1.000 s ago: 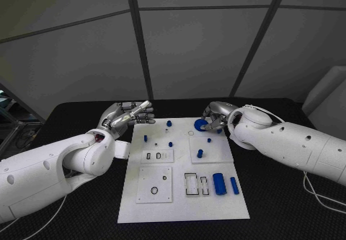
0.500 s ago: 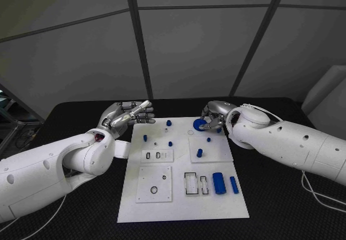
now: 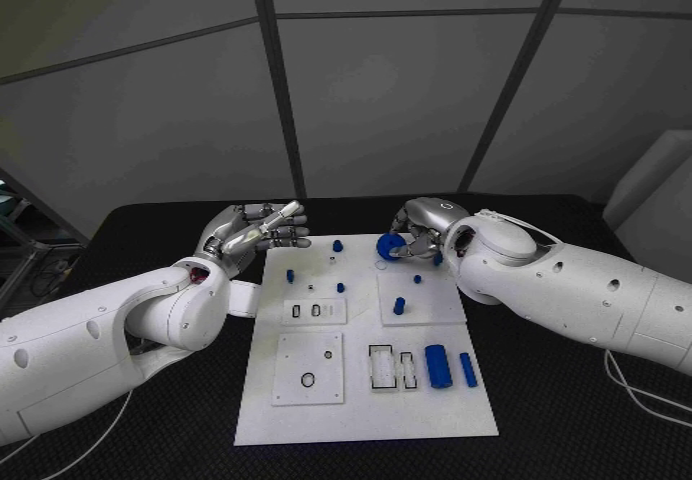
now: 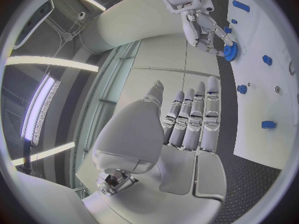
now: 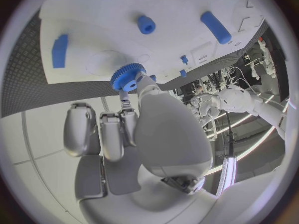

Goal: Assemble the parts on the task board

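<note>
Right now your right hand (image 3: 415, 232) grips a blue gear (image 3: 388, 248) at the far end of the task board (image 3: 368, 420), pinching it between thumb and fingers. In the right wrist view the gear (image 5: 127, 76) sits at the fingertips with its toothed rim and centre hole showing, just beside a faint round seat on the white plate. I cannot tell whether the gear touches the board or hangs just above it.

What matters for the next move, I judge, is that the gear's flat face should lie parallel to the board, its hole axis pointing straight down at whatever seat or peg it must go on. That place seems to lie left of the gear, near the middle of the board's far edge, roughly between the two hands.

Your left hand (image 3: 257, 232) holds nothing, with fingers straight and close together, off the board's far left corner over the black table (image 3: 130, 220). Other blue parts stay on the board: a small peg (image 3: 338, 245) near the far edge and 2 cylinders (image 3: 437, 367) lying lengthwise on the near right.
</note>
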`<action>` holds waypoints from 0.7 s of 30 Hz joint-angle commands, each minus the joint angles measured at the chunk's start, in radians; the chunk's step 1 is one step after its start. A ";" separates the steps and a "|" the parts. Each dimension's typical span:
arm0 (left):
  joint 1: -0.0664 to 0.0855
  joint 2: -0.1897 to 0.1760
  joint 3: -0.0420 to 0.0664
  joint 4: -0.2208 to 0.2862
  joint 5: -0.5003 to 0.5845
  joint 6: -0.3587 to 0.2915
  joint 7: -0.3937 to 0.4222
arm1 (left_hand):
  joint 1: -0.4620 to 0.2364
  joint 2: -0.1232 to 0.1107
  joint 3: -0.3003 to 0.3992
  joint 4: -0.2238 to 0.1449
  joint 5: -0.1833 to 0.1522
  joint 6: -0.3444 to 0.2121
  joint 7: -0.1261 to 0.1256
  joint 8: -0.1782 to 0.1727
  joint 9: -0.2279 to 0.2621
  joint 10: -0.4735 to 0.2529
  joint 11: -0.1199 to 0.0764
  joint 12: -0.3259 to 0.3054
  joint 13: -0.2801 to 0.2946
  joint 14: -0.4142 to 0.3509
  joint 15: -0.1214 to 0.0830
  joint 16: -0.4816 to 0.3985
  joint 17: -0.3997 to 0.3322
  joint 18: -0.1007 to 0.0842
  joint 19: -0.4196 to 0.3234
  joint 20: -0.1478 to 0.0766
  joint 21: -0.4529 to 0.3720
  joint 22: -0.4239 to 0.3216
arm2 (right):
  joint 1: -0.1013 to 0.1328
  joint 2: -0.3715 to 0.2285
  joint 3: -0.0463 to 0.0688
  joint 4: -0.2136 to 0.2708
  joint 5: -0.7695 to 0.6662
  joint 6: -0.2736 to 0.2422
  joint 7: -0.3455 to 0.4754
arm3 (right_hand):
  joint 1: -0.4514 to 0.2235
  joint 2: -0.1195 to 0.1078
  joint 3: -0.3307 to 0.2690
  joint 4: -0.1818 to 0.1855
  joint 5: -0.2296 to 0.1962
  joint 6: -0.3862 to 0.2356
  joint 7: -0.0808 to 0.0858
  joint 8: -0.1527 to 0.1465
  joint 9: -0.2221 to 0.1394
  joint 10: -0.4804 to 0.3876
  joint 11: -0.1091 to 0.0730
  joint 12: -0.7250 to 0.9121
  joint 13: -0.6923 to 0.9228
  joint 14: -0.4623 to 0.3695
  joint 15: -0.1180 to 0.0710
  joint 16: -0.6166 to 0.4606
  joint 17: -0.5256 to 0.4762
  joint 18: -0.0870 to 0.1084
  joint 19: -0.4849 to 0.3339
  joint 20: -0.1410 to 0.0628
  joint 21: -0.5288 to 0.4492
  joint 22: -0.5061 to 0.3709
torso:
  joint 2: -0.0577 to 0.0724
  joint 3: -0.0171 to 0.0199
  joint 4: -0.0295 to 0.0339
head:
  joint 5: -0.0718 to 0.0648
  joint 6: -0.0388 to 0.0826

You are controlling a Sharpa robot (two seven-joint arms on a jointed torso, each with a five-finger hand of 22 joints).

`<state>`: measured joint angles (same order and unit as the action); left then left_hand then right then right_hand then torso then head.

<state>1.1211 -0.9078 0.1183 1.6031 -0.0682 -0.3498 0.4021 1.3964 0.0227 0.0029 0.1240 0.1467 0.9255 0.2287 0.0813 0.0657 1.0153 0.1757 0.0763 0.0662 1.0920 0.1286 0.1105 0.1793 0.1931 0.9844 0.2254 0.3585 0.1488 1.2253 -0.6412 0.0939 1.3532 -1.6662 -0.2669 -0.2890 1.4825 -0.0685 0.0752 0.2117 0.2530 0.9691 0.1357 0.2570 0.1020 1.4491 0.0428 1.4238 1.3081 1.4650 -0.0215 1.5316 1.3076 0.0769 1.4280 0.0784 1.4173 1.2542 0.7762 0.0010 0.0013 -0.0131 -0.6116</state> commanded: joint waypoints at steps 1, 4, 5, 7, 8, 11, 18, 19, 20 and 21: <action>0.001 -0.001 0.001 -0.003 -0.005 0.014 0.002 | -0.001 0.013 0.000 -0.008 -0.005 0.003 0.006 -0.003 0.000 0.000 0.005 -0.004 0.002 -0.005 -0.001 -0.004 0.002 -0.013 -0.008 0.000 -0.003 -0.001 | 0.002 0.003 0.001 0.042 -0.076 -0.098 0.003 | 0.010 0.002 0.009 0.001 0.010 0.020 -0.010 -0.004 0.010 0.008 -0.001 0.006 0.090 0.088 -0.009 0.004 0.174 -0.017 0.009 -0.002 0.007 0.010 | 0.000 0.0000 0.0020 | 0.002 0.001; 0.001 -0.002 0.001 -0.006 -0.005 0.014 0.002 | 0.000 0.013 0.000 -0.008 -0.005 0.003 0.006 -0.003 0.000 0.000 0.005 -0.004 0.001 -0.005 -0.001 -0.005 0.002 -0.013 -0.009 0.000 -0.003 -0.001 | 0.002 0.017 0.001 0.060 -0.094 -0.102 -0.002 | 0.009 0.001 0.009 0.000 0.011 0.021 -0.009 -0.006 0.010 0.008 -0.001 0.006 0.090 0.089 -0.010 0.004 0.175 -0.017 0.010 -0.002 0.008 0.013 | 0.000 0.0001 0.0014 | 0.003 0.002; 0.001 -0.003 0.001 -0.006 -0.005 0.014 0.002 | 0.000 0.013 0.000 -0.008 -0.005 0.003 0.006 -0.003 0.000 0.000 0.005 -0.004 0.001 -0.005 -0.001 -0.005 0.002 -0.013 -0.009 0.000 -0.003 -0.001 | 0.002 0.023 0.001 0.063 -0.099 -0.101 -0.003 | 0.008 0.000 0.010 0.000 0.011 0.021 -0.009 -0.007 0.010 0.008 -0.001 0.006 0.090 0.088 -0.010 0.004 0.174 -0.017 0.010 -0.002 0.008 0.013 | 0.000 -0.0005 0.0016 | 0.004 0.002; 0.001 -0.003 0.001 -0.007 -0.005 0.014 0.002 | 0.000 0.013 0.000 -0.008 -0.005 0.003 0.006 -0.003 0.000 0.000 0.005 -0.004 0.001 -0.005 -0.001 -0.005 0.002 -0.013 -0.009 0.000 -0.003 -0.001 | 0.002 0.038 0.001 0.064 -0.107 -0.100 -0.006 | 0.007 -0.001 0.010 0.000 0.010 0.021 -0.009 -0.008 0.010 0.007 -0.001 0.006 0.090 0.088 -0.010 0.004 0.174 -0.017 0.010 -0.003 0.008 0.013 | 0.001 -0.0010 0.0018 | 0.006 0.002; 0.001 -0.002 0.001 -0.008 -0.005 0.014 0.002 | 0.000 0.013 0.000 -0.008 -0.005 0.003 0.006 -0.003 0.000 0.000 0.005 -0.004 0.001 -0.005 -0.001 -0.005 0.002 -0.013 -0.009 0.000 -0.003 -0.001 | 0.002 0.047 0.000 0.062 -0.110 -0.099 -0.007 | 0.006 -0.001 0.010 0.000 0.010 0.021 -0.009 -0.009 0.010 0.007 -0.001 0.006 0.090 0.088 -0.010 0.003 0.173 -0.017 0.010 -0.003 0.008 0.013 | 0.001 -0.0008 0.0016 | 0.006 0.002; 0.001 -0.001 0.001 -0.008 -0.005 0.014 0.002 | 0.000 0.013 0.000 -0.008 -0.005 0.003 0.006 -0.003 0.000 0.000 0.005 -0.004 0.001 -0.005 -0.001 -0.005 0.002 -0.013 -0.009 0.000 -0.003 -0.001 | 0.002 0.068 0.000 0.055 -0.115 -0.096 -0.008 | 0.006 -0.001 0.010 0.000 0.010 0.021 -0.009 -0.009 0.010 0.007 -0.001 0.006 0.090 0.088 -0.010 0.003 0.173 -0.017 0.010 -0.003 0.008 0.013 | 0.001 -0.0004 0.0012 | 0.010 0.000; 0.001 0.001 0.001 -0.011 -0.005 0.014 0.003 | 0.002 0.014 0.001 -0.010 -0.006 0.003 0.006 -0.004 0.000 0.000 0.005 -0.004 0.002 -0.006 -0.001 -0.006 0.002 -0.013 -0.009 0.000 -0.004 -0.002 | 0.002 0.135 -0.002 0.010 -0.120 -0.079 -0.004 | 0.001 -0.003 0.012 0.001 0.009 0.020 -0.008 -0.015 0.010 0.005 -0.001 0.003 0.087 0.088 -0.009 0.003 0.173 -0.017 0.010 -0.003 0.008 0.013 | 0.002 -0.0010 0.0028 | 0.011 -0.002; 0.001 0.001 0.001 -0.011 -0.005 0.014 0.004 | 0.002 0.014 0.001 -0.010 -0.006 0.003 0.006 -0.004 0.000 0.000 0.005 -0.004 0.002 -0.006 -0.001 -0.006 0.002 -0.013 -0.009 0.000 -0.004 -0.002 | 0.002 0.143 -0.003 0.002 -0.120 -0.075 -0.004 | 0.001 -0.003 0.012 0.001 0.009 0.020 -0.008 -0.015 0.010 0.005 -0.001 0.003 0.087 0.088 -0.009 0.003 0.173 -0.017 0.010 -0.003 0.008 0.013 | 0.002 -0.0007 0.0026 | 0.012 -0.003; 0.001 0.001 0.001 -0.011 -0.005 0.014 0.004 | 0.002 0.014 0.001 -0.010 -0.006 0.003 0.006 -0.004 0.000 0.000 0.005 -0.004 0.002 -0.006 -0.001 -0.006 0.002 -0.013 -0.009 0.000 -0.004 -0.002 | 0.002 0.149 -0.004 -0.004 -0.120 -0.072 -0.003 | 0.000 -0.004 0.013 0.002 0.009 0.020 -0.008 -0.016 0.010 0.005 0.000 0.002 0.086 0.088 -0.009 0.003 0.173 -0.017 0.010 -0.003 0.008 0.013 | 0.002 -0.0006 0.0024 | 0.012 -0.003; 0.001 0.002 0.001 -0.011 -0.005 0.014 0.004 | 0.002 0.014 0.001 -0.010 -0.006 0.003 0.006 -0.004 0.000 0.000 0.005 -0.004 0.002 -0.006 -0.001 -0.006 0.002 -0.013 -0.009 0.000 -0.004 -0.002 | 0.002 0.157 -0.005 -0.013 -0.120 -0.069 -0.002 | -0.001 -0.004 0.013 0.002 0.009 0.020 -0.008 -0.017 0.010 0.004 0.000 0.002 0.086 0.088 -0.009 0.003 0.173 -0.017 0.010 -0.003 0.008 0.012 | 0.002 -0.0003 0.0017 | 0.013 -0.004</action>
<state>1.1211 -0.9075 0.1183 1.5916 -0.0683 -0.3479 0.4007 1.4006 0.0268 0.0030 0.1182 0.1467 0.9256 0.2287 0.0813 0.0657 1.0153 0.1757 0.0764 0.0662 1.0920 0.1286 0.1105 0.1800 0.1931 0.9844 0.2254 0.3585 0.1490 1.2257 -0.4878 0.0890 1.3471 -1.7663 -0.3362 -0.2920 1.4874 -0.0734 0.0815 0.2136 0.2606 0.9733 0.1374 0.2454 0.1020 1.4490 0.0428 1.4238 1.3079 1.4688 -0.0252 1.5314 1.3074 0.0772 1.4316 0.0749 1.4202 1.2674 0.7778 0.0000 0.0036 -0.0012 -0.6145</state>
